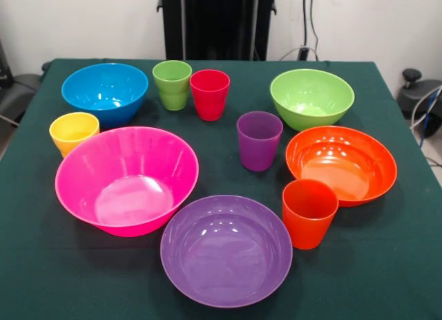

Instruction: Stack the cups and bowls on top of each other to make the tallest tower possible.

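Note:
All cups and bowls stand apart on the green table (387,251), open side up, nothing stacked. The pink bowl (126,180) is at the left front, the purple bowl (226,249) at the front middle, the orange bowl (341,164) at the right, the green bowl (311,97) at the far right, the blue bowl (105,92) at the far left. The yellow cup (73,133) stands left of the pink bowl. The green cup (172,84) and red cup (209,93) stand side by side at the back. The purple cup (259,139) is in the middle. The orange cup (309,213) touches the orange bowl's front. No gripper shows.
The robot's black pedestal (217,23) stands behind the table's far edge. Cables (309,30) hang on the wall at the back right. A black chair part (17,88) shows at the left edge and grey equipment (421,99) at the right edge.

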Motion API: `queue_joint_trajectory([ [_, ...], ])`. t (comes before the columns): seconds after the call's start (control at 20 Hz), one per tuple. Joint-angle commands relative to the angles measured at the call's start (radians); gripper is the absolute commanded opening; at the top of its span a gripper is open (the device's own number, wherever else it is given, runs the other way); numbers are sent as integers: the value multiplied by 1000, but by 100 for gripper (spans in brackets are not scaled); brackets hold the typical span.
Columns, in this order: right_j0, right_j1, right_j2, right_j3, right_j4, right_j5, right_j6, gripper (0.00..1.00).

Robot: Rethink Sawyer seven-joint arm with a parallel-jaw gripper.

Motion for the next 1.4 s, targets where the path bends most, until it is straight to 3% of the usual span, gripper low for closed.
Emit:
queue_joint_trajectory([
  [0.05,-22,107,-18,206,-31,-266,93,100],
  [0.45,-40,165,-10,279,-44,-414,90,100],
  [0.7,-55,206,6,310,-14,-482,70,100],
  [1.2,-132,382,83,332,-10,-688,57,100],
  [1.4,-136,447,89,313,-41,-745,83,100],
])
